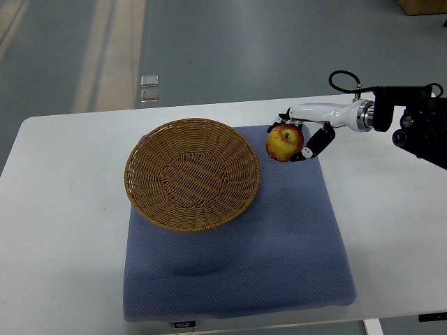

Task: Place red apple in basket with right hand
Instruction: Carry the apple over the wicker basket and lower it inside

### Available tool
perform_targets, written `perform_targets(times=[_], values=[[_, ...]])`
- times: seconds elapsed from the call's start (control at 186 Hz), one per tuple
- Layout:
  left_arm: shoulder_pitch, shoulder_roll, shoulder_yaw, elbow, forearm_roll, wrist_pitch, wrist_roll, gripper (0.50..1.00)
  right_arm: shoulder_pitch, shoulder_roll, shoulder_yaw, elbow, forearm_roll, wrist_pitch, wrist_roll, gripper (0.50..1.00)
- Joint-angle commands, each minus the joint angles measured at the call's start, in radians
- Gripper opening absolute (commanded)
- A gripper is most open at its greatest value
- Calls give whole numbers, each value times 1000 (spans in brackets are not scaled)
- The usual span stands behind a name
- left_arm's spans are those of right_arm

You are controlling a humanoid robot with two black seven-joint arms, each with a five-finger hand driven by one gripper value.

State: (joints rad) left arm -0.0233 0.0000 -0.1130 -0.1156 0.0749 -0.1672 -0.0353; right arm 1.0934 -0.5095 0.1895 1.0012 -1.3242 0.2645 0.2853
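Red apple (284,144) grasped in right hand (299,138) near the surface's far edge; basket (192,174) lies just beside it, toward the left edge.

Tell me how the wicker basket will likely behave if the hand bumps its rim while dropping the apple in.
The basket looks woven, shallow and empty, so it is probably light and may slide or tilt on the blue mat. Its wide bowl probably resists tipping right over. The apple, held by the right hand, could roll inside.
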Motion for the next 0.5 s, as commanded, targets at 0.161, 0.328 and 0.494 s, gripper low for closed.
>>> perform_targets(times=[0.161,0.328,0.494], values=[[0,0,-4,-1,0,0,0,1000,74,198,-19,-82,-3,13,-2,570],[0,0,-5,1,0,0,0,1000,97,299,-68,-115,-16,13,-5,582],[0,0,-5,1,0,0,0,1000,97,420,-88,-173,-21,12,-5,623]])
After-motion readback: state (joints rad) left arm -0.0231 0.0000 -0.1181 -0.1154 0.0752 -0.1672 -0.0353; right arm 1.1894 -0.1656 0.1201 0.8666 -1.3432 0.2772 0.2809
